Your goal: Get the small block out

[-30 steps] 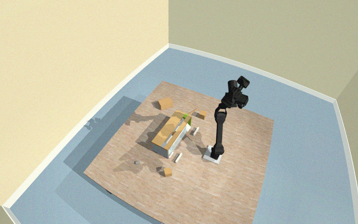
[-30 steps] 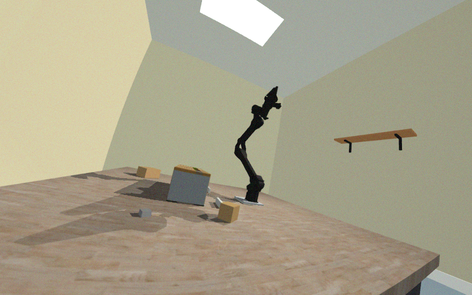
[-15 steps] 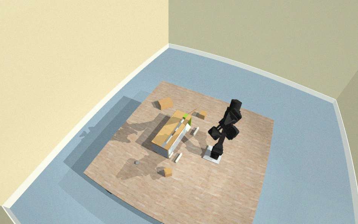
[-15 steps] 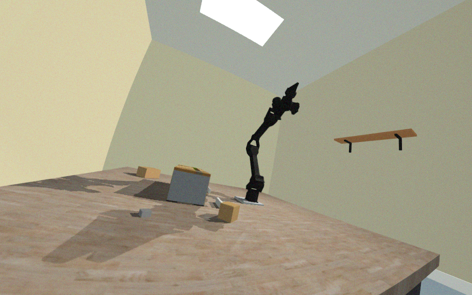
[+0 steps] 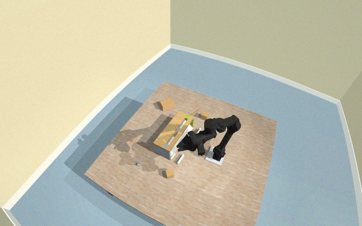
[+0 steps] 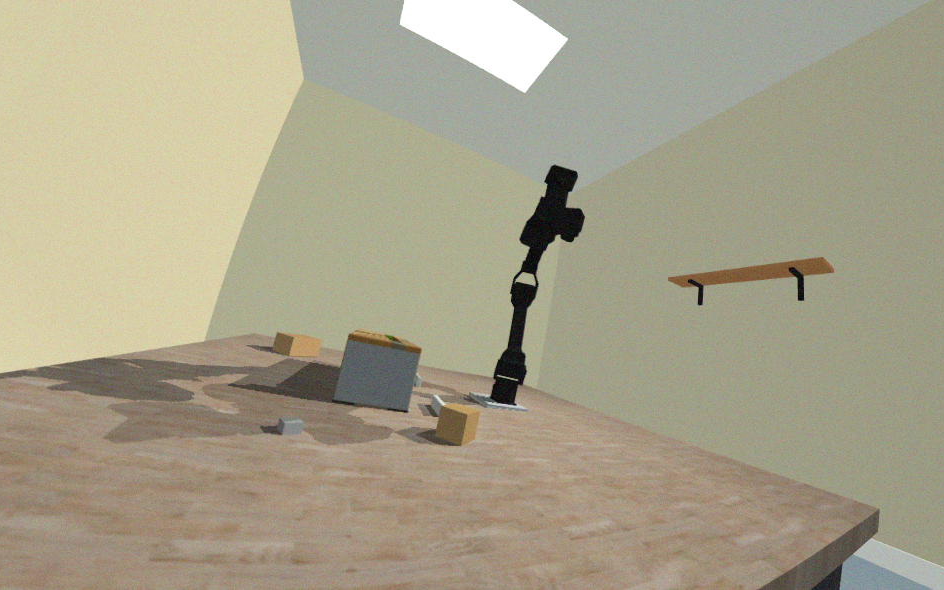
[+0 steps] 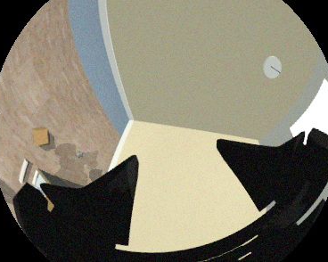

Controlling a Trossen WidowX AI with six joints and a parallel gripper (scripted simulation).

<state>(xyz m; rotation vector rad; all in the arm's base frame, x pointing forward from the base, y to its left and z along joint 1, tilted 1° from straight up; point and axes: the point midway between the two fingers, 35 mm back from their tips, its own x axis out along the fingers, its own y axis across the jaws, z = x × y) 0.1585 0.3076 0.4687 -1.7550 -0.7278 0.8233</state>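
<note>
Tabletop (image 5: pixel 210 179): pale wood-plank grain, matt. Box (image 6: pixel 373 377): flat matt grey end wall under a tan, wood-coloured lid (image 5: pixel 168 131), with one green panel (image 5: pixel 188 118) at the end toward the tabletop's far edge. Loose blocks (image 6: pixel 457 423): smooth tan faces, cardboard-like. Arm (image 6: pixel 521 322) and fingers: uniform matt black, without highlights. Base plate (image 5: pixel 208 157): smooth, white. Wall shelf (image 6: pixel 751 272): wood-toned board on black brackets.

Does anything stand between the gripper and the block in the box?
Yes: the box encloses the block, which is not visible. The gripper, fingers open and empty, is high above it, facing the wall.
</note>
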